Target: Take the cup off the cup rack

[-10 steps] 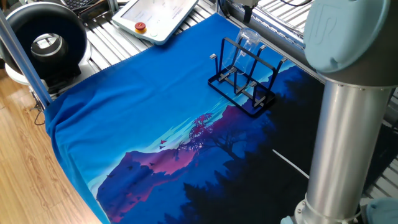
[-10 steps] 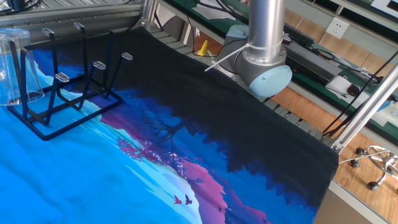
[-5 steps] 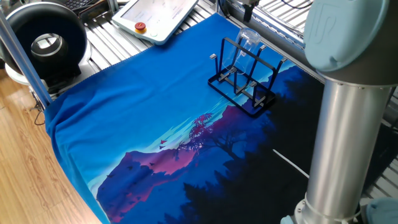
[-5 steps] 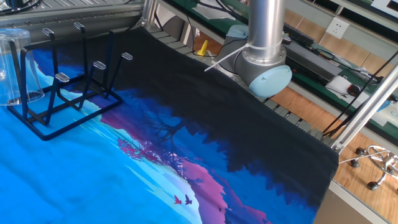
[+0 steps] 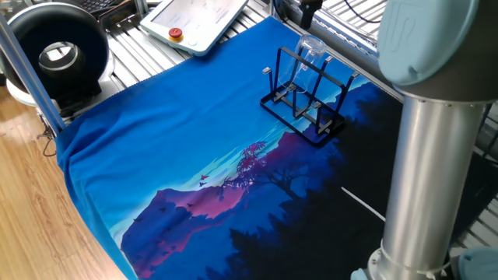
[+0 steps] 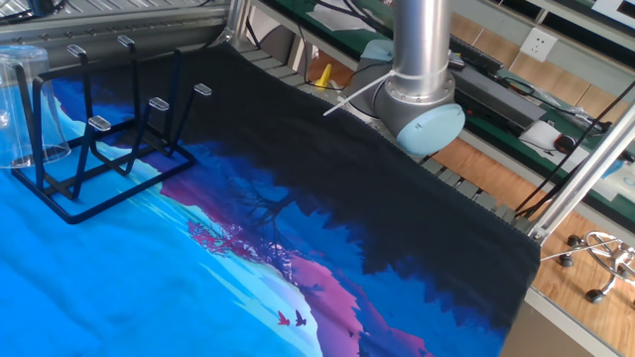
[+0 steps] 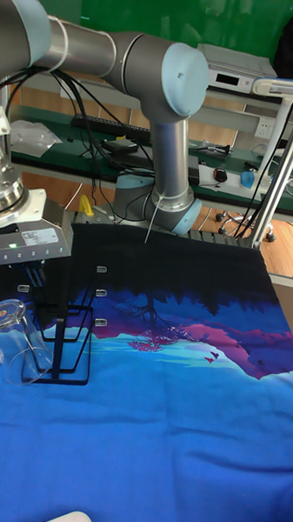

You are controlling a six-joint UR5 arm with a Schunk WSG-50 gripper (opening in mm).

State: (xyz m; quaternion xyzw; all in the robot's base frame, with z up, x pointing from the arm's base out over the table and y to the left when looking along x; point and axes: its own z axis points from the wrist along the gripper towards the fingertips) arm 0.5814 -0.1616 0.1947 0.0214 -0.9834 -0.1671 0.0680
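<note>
The clear cup (image 5: 311, 48) hangs upside down on a peg at the far end of the black wire cup rack (image 5: 302, 105), which stands on the blue cloth. In the other fixed view the cup (image 6: 24, 104) is at the left edge, on the rack (image 6: 109, 149). The tall view shows the cup (image 7: 13, 340) on the left side of the rack (image 7: 69, 338). My gripper (image 7: 44, 278) hovers just above the rack, up and to the right of the cup, apart from it. Its dark tip (image 5: 310, 8) shows at the top edge. The dark fingers blend into the background.
A printed blue and black cloth (image 5: 202, 155) covers the table. A white pendant with a red button (image 5: 194, 19) lies at the far edge, a black round device (image 5: 58, 54) at the left. The arm's grey column (image 5: 424, 179) stands at the right.
The arm has shifted slightly to the left, and the gripper has turned and risen a little. Cup and rack have not moved.
</note>
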